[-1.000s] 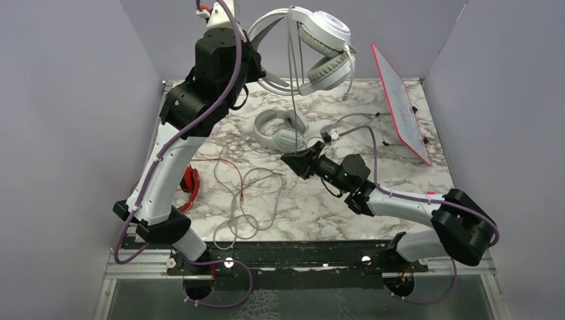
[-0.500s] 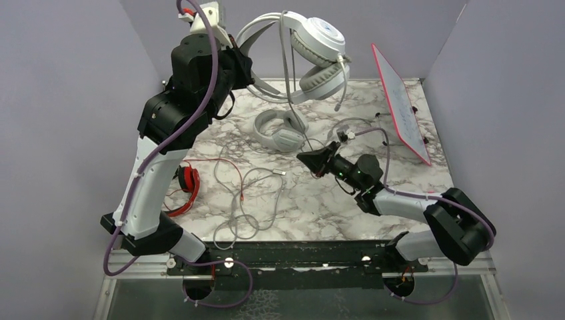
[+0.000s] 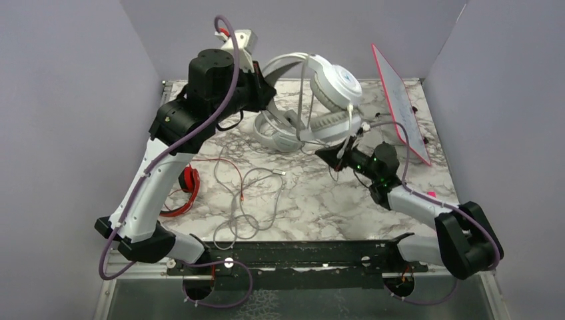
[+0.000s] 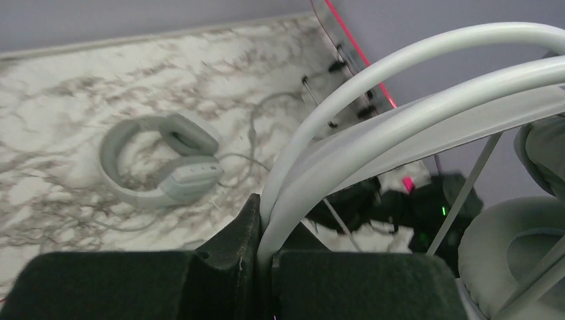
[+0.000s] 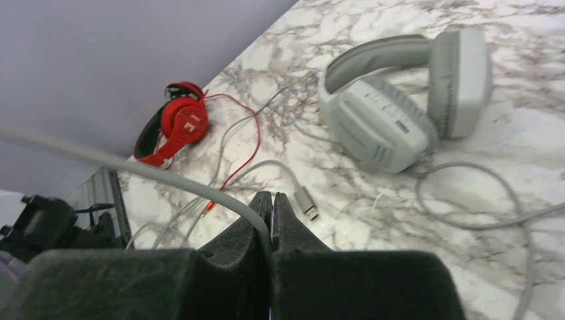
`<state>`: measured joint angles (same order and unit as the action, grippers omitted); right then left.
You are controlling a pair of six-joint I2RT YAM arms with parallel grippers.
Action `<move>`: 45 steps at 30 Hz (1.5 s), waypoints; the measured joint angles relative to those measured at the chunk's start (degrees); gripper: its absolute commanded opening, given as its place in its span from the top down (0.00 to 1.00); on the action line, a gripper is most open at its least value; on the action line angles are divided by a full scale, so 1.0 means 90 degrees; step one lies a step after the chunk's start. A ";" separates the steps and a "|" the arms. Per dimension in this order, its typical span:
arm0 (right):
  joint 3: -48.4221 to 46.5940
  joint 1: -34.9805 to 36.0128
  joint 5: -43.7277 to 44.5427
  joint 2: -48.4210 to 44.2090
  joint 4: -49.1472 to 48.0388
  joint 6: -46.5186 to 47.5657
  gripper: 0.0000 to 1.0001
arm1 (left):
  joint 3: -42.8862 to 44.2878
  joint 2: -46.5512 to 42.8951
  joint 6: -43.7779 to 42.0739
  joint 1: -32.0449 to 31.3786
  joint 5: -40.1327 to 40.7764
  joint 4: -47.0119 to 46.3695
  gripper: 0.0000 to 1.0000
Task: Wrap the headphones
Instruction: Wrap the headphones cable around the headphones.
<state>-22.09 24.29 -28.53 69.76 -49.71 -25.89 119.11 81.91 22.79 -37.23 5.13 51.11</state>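
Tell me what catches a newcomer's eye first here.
The white-silver headset hangs in the air above the far half of the table, its headband clamped in the left gripper. Just below, the right gripper pinches a thin grey cable. The red-and-black headset lies at the table's left edge.

The tabletop (image 3: 313,207) is white marble with grey veins. A white and silver headset (image 3: 338,81) has a grey cable (image 5: 133,170); beside a light grey headset (image 5: 386,127), a red and black headset (image 5: 176,127) has a red cable (image 5: 256,130). The board (image 3: 398,100) is red-rimmed.
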 measured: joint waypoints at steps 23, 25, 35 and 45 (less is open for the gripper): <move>-0.6288 -0.1685 -0.2356 0.2006 0.7737 0.2178 0.97 | -0.3500 -0.0733 -0.1870 -0.1430 0.0726 -0.0447 1.00; -0.6377 -0.1705 -0.2188 0.1957 0.8204 0.2312 0.97 | -0.3519 -0.0476 -0.2033 -0.1520 0.1365 -0.0396 1.00; -0.6800 -0.1333 -0.2013 0.2074 0.9855 0.2409 0.98 | -0.4046 0.0090 -0.2888 -0.1877 0.4439 -0.0614 1.00; -0.7249 -0.1158 -0.2562 0.2227 1.0023 0.1634 0.99 | -0.4534 0.0027 -0.4413 -0.2079 0.5530 -0.1987 1.00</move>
<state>-87.33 13.87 -51.59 89.80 40.49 -11.18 78.30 82.15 -16.93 -55.94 54.89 33.23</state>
